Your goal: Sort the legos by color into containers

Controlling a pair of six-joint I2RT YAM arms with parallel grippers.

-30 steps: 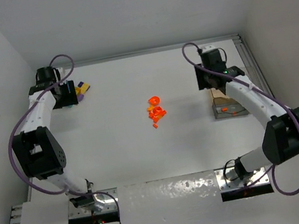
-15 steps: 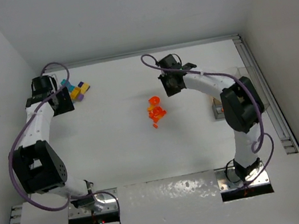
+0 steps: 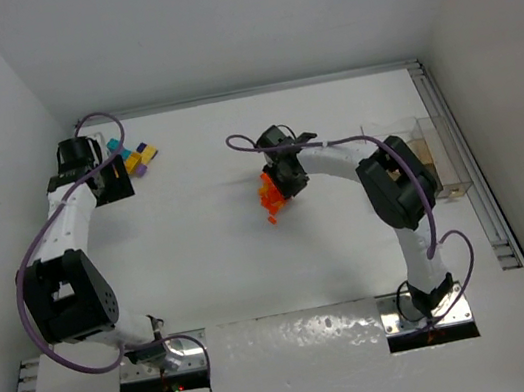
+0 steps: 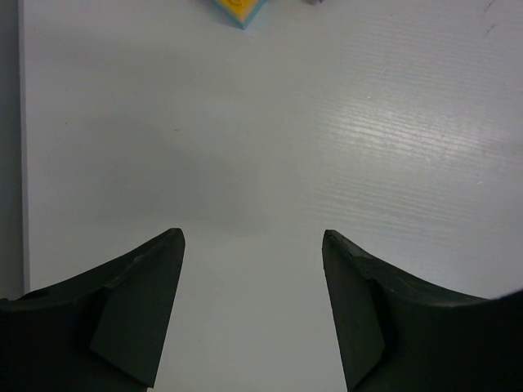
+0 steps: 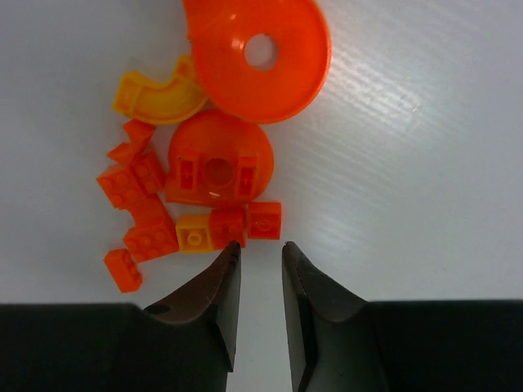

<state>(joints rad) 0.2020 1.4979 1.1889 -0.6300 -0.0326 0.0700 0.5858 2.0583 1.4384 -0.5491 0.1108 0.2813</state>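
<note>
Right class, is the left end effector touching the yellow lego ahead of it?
Apart. The left wrist view shows a broad stretch of bare table between the open left end effector and the yellow lego at the top edge.

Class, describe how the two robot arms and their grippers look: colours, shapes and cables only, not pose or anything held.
Both the left arm and the right arm have white links joined by bulky black joint housings. A purple cable loops loosely along each. The left gripper and right gripper each have two dark, matt fingers that taper to blunt tips.
</note>
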